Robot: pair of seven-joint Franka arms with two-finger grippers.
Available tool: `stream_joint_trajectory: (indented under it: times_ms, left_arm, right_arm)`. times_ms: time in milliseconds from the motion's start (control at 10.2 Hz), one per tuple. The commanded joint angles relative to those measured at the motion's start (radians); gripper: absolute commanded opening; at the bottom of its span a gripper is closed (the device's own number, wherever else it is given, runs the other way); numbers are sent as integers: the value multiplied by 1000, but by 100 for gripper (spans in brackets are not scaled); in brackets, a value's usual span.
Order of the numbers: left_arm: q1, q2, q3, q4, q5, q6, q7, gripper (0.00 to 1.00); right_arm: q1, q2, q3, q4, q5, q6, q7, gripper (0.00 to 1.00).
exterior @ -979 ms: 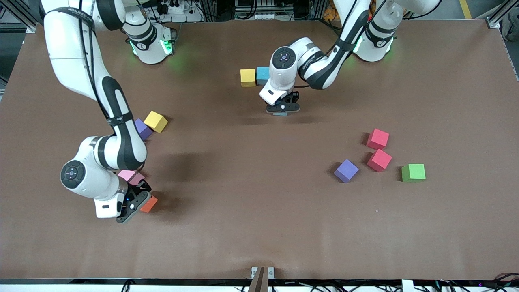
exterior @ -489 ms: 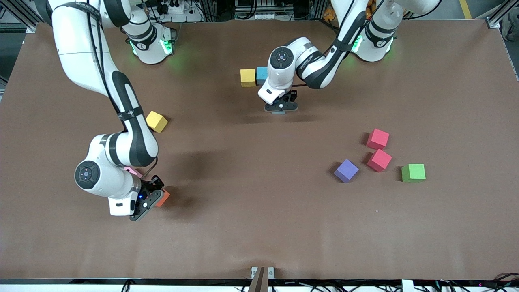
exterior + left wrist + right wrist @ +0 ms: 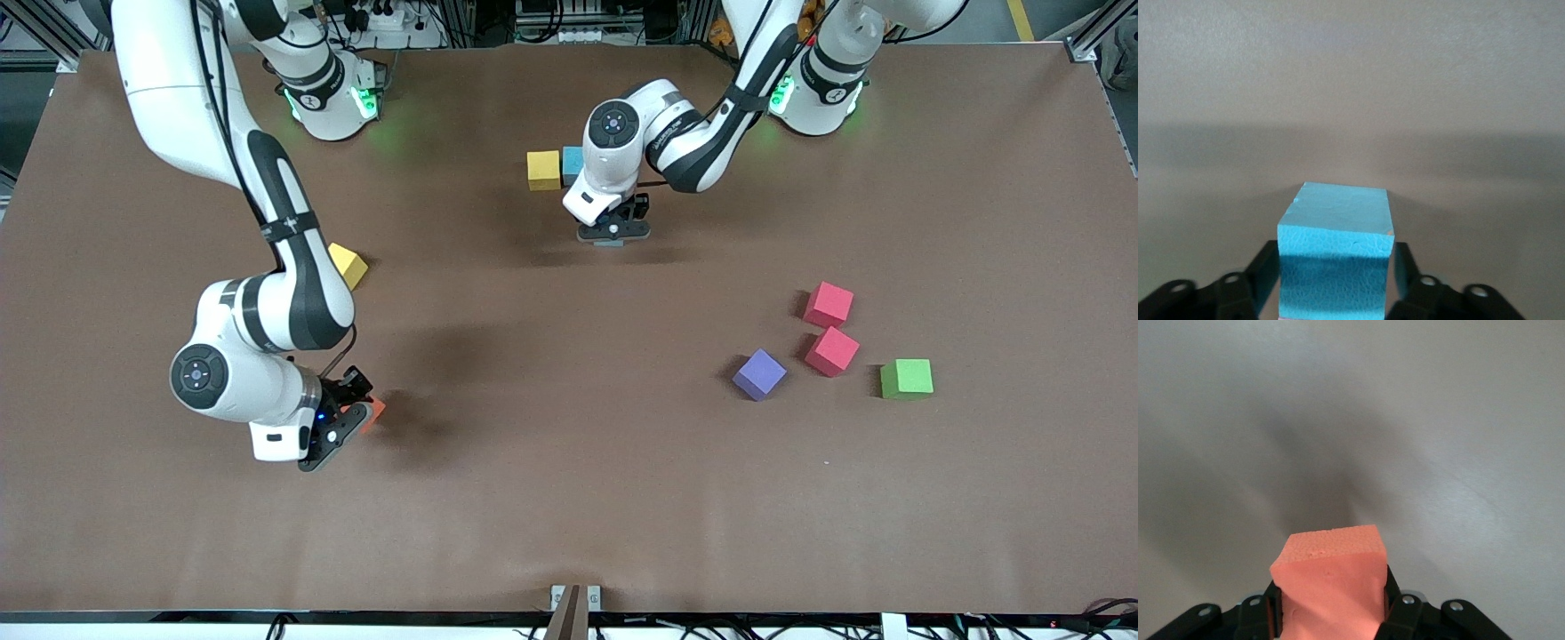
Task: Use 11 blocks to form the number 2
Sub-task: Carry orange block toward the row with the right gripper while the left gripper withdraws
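My left gripper (image 3: pixel 612 235) is opening around a light blue cube (image 3: pixel 1335 253) low over the table, beside a yellow cube (image 3: pixel 543 170) and a light blue cube (image 3: pixel 573 164) that touch side by side. My right gripper (image 3: pixel 348 425) is shut on an orange cube (image 3: pixel 374 408), also seen in the right wrist view (image 3: pixel 1331 580), above bare table toward the right arm's end. Another yellow cube (image 3: pixel 349 264) shows partly past the right arm. Two red cubes (image 3: pixel 829 304) (image 3: pixel 832 350) and a purple cube (image 3: pixel 759 374) lie toward the left arm's end.
A green cube (image 3: pixel 907 378) lies beside the red cubes, toward the left arm's end. The right arm's forearm (image 3: pixel 293 293) covers the table near the yellow cube. The brown table (image 3: pixel 569 462) has open room through its middle and along its near edge.
My right gripper has risen and moved toward the table's middle with the orange cube; the arm now hides the pink and purple cubes. My left gripper has shifted slightly toward the yellow and blue pair.
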Motion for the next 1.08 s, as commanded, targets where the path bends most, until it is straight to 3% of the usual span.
stream_joint_trajectory:
  times_ms: [0, 294, 489, 881, 979]
  left_arm:
    - [-11, 13, 4, 13, -2, -7, -34, 100]
    - [6, -75, 10, 10, -2, -23, -37, 100]
    - [70, -150, 18, 9, -2, -41, -63, 100]
    - [228, -209, 96, 44, 42, -41, -40, 100]
    - [232, -206, 156, 64, 44, -41, -34, 100]
  right_arm:
    - [57, -91, -1, -106, 9, 1, 56, 23]
    - [115, -160, -1, -207, 9, 6, 57, 23]
    - [170, -204, -1, -264, 9, 12, 92, 23]
    - [344, -272, -1, -395, 6, 108, 116, 22]
    - [390, -289, 0, -443, 6, 150, 113, 22]
